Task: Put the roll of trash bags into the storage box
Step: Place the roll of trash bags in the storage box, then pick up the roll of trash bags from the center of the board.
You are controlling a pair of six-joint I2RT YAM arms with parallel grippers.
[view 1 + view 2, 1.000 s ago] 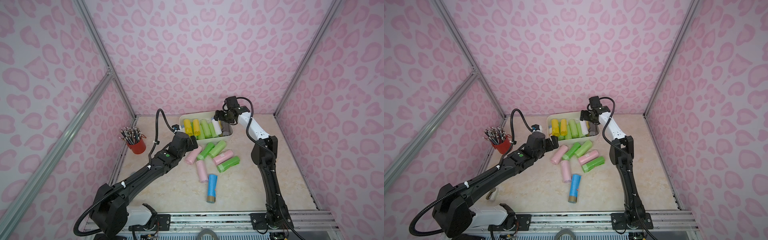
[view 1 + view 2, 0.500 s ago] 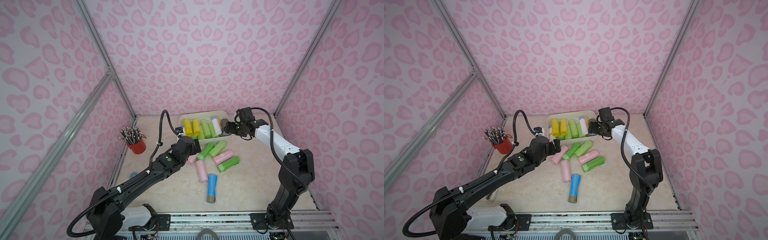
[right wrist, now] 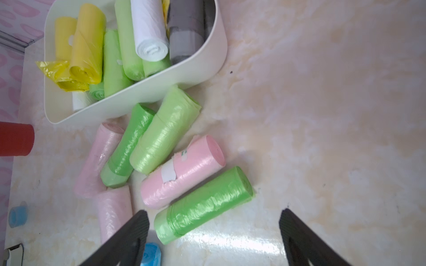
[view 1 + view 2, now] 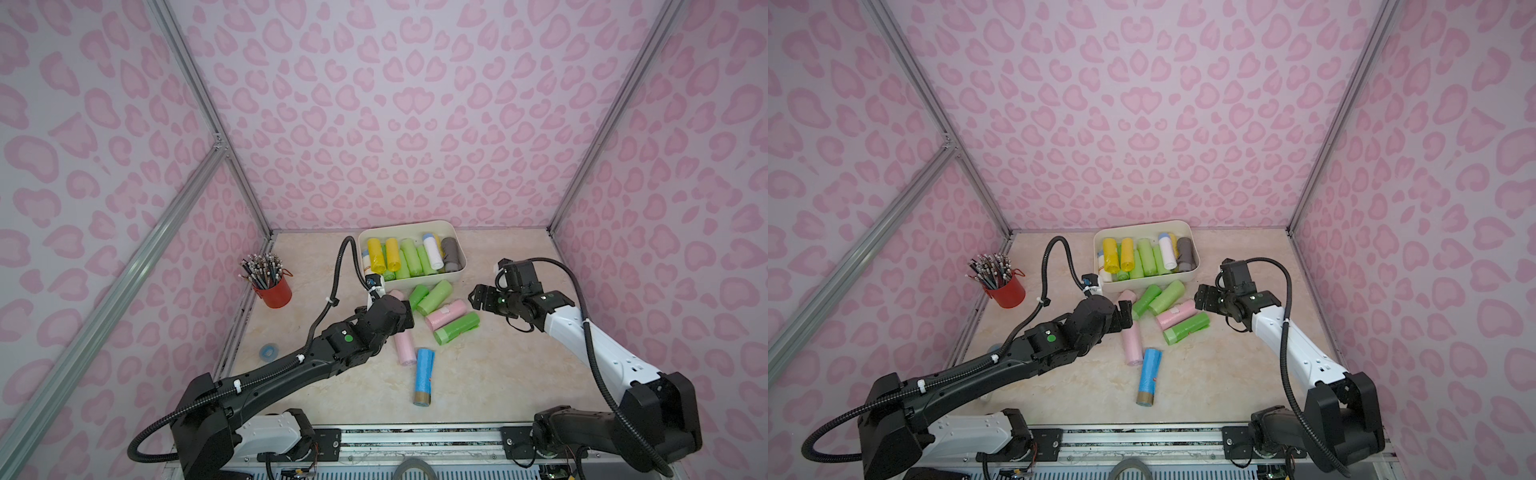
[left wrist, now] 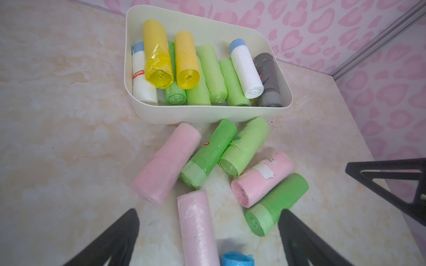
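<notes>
The cream-white storage box (image 4: 424, 279) (image 4: 1152, 284) stands at the back of the table and holds several yellow, green, white and grey rolls. Several loose rolls of trash bags lie in front of it. My left gripper (image 4: 406, 318) (image 5: 207, 214) hovers open over a pale pink roll (image 5: 198, 230) (image 4: 1131, 343), which lies between its fingers, untouched. My right gripper (image 4: 478, 297) (image 3: 213, 213) is open and empty, just right of the pile. A bright green roll (image 3: 204, 203) (image 4: 457, 328) lies below its fingers. A blue roll (image 4: 424, 376) lies nearest the front.
A red cup of pencils (image 4: 274, 289) stands at the left wall, with a small blue tape ring (image 4: 269, 352) on the floor in front of it. Pink patterned walls close in three sides. The right half of the table (image 4: 519, 374) is bare marble.
My right gripper has left the storage box and come forward and down to the right of the loose rolls. The left arm has drawn back from the box over the pink rolls.
</notes>
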